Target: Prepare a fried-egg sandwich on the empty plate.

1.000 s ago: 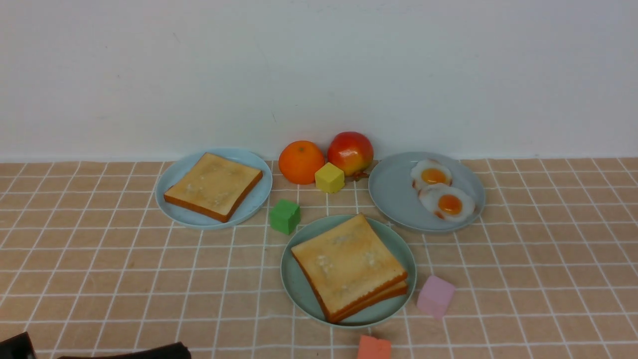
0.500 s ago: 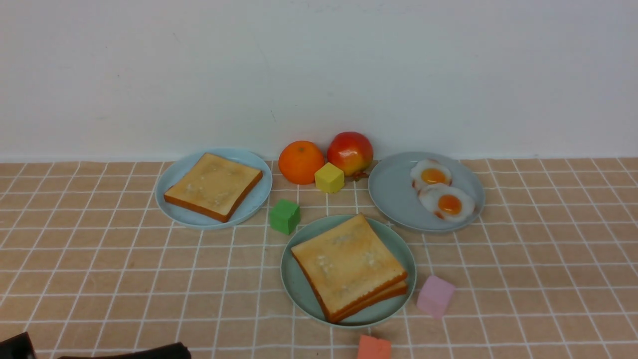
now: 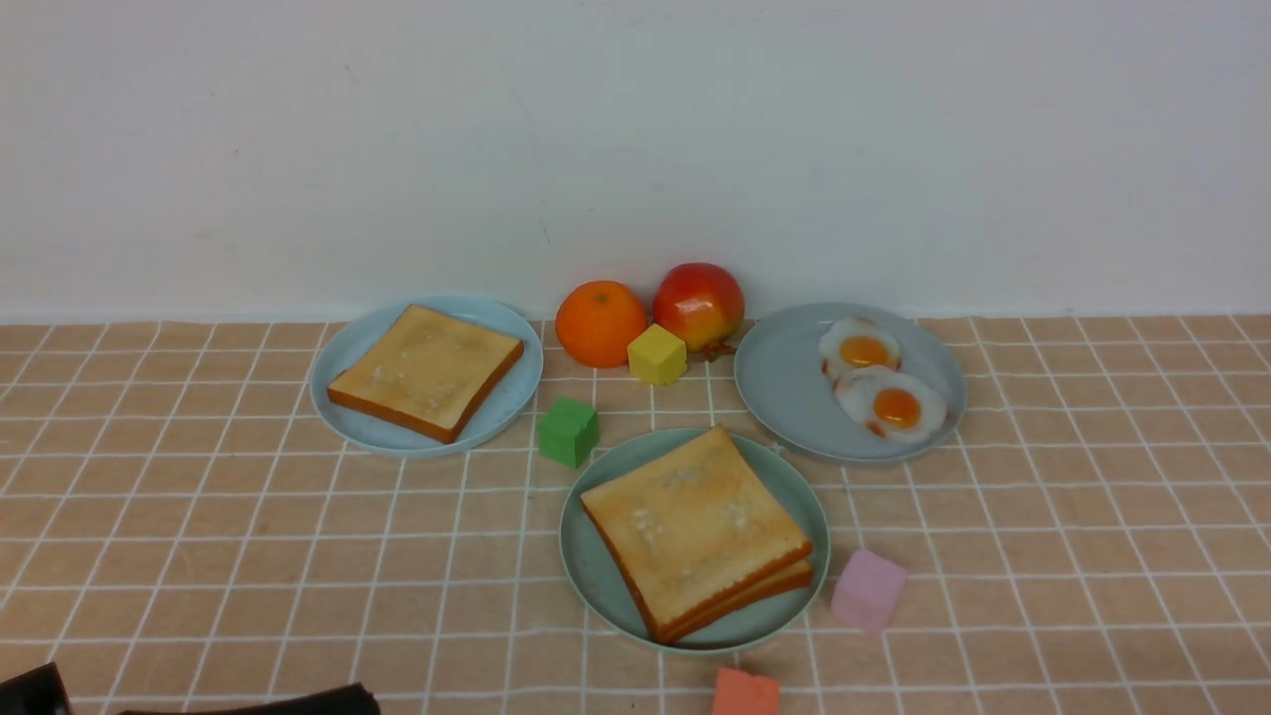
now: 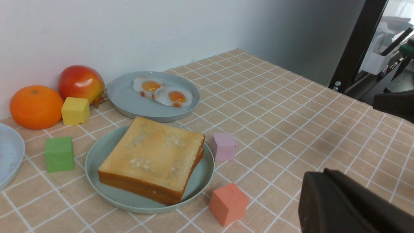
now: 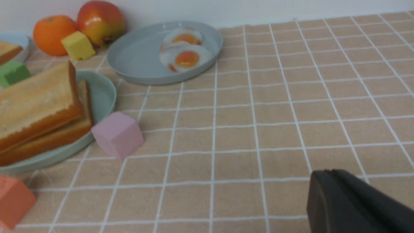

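Front view | peach grid-check tablecloth | plain white wall behind

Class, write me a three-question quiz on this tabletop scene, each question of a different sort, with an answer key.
1. True or false: the sandwich sits on the plate.
2. How many fried eggs lie on the grey plate?
3. Which block lies nearest the orange? A green B yellow C pink

Key:
1. True; two toast slices stacked there.
2. Two: the far egg and the near egg.
3. B, the yellow block.
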Motion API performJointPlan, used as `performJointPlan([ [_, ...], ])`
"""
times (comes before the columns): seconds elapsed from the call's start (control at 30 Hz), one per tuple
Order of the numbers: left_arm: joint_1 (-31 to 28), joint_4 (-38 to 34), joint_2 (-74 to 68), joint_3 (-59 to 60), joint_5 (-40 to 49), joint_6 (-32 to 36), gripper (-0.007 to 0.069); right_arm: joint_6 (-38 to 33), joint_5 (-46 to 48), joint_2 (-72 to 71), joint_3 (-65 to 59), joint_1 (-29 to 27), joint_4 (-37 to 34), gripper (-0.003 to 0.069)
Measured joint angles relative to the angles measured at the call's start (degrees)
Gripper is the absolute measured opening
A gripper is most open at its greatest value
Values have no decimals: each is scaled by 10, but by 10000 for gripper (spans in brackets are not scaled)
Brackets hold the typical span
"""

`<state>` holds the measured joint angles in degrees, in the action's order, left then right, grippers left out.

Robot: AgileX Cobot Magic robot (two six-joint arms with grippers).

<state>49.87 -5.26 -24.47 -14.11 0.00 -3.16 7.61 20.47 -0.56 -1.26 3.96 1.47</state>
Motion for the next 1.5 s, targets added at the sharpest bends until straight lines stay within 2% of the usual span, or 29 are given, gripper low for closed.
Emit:
performJointPlan([
  [0.27,0,0,0,0,6,0,-8,-12,7,0,1,0,7,-10],
  [0.43,0,0,0,0,6,0,-3,-52,10,0,2,0,8,-10],
  [0.6,0,0,0,0,7,0,0,-104,14,0,3,0,-20,-10],
  [1.5,0,0,0,0,12,0,24,-119,15,0,3,0,-30,10],
])
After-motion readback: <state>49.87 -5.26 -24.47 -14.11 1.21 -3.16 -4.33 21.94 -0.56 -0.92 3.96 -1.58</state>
